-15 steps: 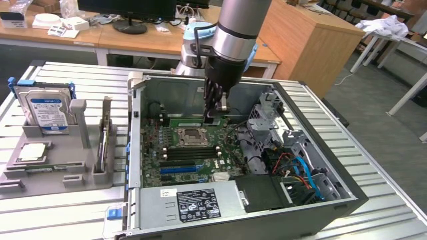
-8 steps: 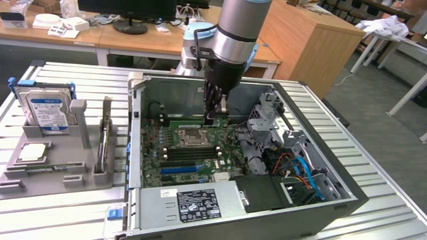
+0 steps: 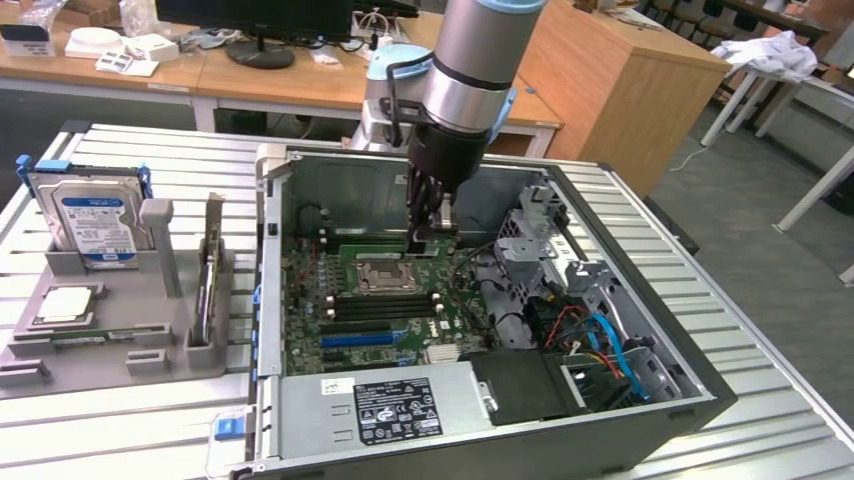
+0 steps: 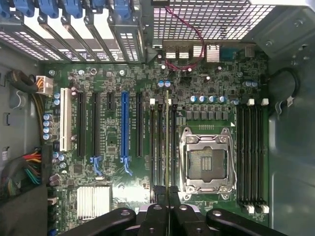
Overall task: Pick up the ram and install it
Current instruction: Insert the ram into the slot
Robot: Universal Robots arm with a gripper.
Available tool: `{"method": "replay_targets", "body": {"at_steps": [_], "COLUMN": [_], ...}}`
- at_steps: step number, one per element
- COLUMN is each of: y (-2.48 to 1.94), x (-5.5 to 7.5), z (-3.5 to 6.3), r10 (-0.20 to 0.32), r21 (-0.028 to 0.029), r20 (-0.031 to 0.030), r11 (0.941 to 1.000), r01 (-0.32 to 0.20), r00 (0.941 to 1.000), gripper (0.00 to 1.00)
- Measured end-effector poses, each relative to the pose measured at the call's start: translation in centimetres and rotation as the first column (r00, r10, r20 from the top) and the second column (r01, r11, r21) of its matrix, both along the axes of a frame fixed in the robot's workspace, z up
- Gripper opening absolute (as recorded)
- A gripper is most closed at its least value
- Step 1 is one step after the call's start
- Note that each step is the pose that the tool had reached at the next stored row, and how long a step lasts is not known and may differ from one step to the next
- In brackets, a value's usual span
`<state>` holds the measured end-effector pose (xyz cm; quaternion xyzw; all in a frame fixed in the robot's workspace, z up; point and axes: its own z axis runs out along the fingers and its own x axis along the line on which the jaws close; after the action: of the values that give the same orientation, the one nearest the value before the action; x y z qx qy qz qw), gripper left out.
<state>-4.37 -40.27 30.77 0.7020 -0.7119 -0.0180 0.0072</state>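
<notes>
My gripper [image 3: 424, 240] reaches down into the open computer case [image 3: 694, 395] and is shut on the ram [image 3: 378, 242], a thin green stick. In the wrist view the ram [image 4: 167, 142] shows edge-on, running out from between the black fingers [image 4: 156, 216] of the gripper [image 4: 167, 216]. It lies along the black memory slots [image 4: 160, 147] next to the silver processor socket [image 4: 206, 160]. Whether its lower edge touches a slot I cannot tell.
A second bank of memory slots [image 4: 251, 157] lies on the socket's other side. The black and blue expansion slots [image 4: 124, 128] and the cables [image 3: 607, 345] crowd the case. At the exterior view's left, a grey holder [image 3: 120, 330] carries a blue-labelled hard drive [image 3: 94, 222] and a small square chip [image 3: 67, 305].
</notes>
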Motion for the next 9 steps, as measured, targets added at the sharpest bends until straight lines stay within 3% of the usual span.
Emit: {"method": "replay_targets", "body": {"at_steps": [9], "y": [0.00], "x": [0.00], "z": [-0.77], "r10": [0.000], "r21": [-0.0001], "r20": [0.0000], "r11": [1.0000], "r01": [0.000], "r00": [1.0000], "gripper": [0.12]}}
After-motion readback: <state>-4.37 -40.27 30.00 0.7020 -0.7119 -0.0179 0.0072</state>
